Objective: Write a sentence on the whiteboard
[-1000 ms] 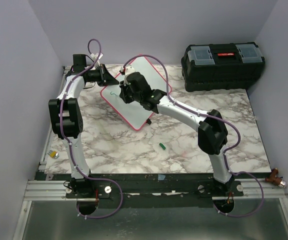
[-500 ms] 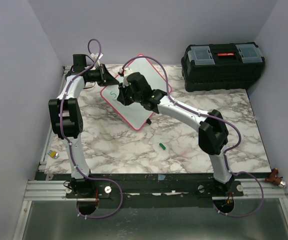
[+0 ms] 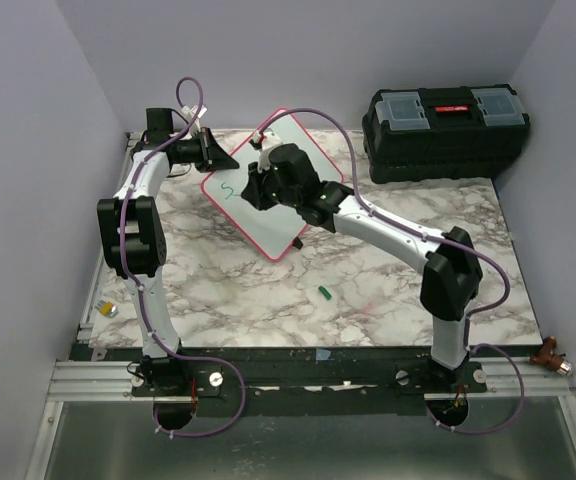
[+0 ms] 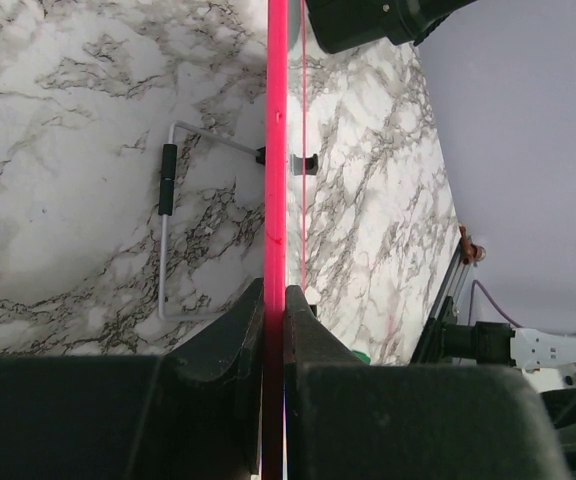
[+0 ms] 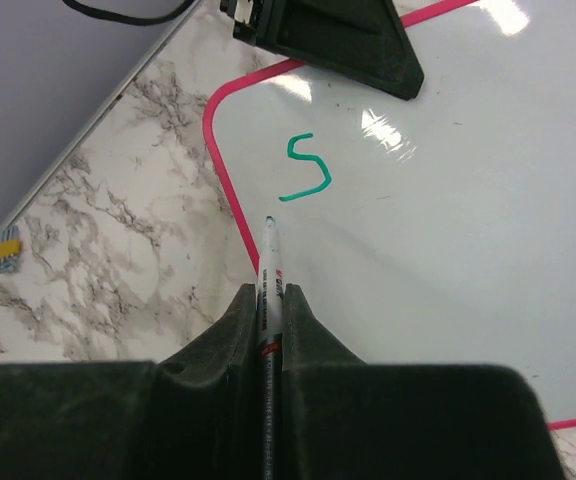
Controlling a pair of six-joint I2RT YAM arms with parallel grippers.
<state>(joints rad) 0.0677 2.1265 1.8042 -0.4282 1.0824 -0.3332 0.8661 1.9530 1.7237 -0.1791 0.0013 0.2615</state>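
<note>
Left gripper [image 4: 274, 300] is pinched tight on the thin pink-red frame of the glossy white square whiteboard [image 3: 266, 222], jaws together on its far-left edge. From that wrist I see the board edge-on as a red line. The board sits at the back of the grey-veined marble table [image 3: 368, 290], turned diamond-wise, left of the black plastic toolbox [image 3: 446, 120]. Right gripper [image 5: 268, 300] is over the board's left corner, jaws squeezed on a white-barrelled green marker [image 5: 270, 262]. Of the sentence [image 5: 308, 168], I read one green "S" near that corner. The marker tip is just below the letter, by the frame's inner edge; touching the surface or just off it, I can't tell. A small green cap [image 3: 323, 293] lies on the marble, well apart from the board.
</note>
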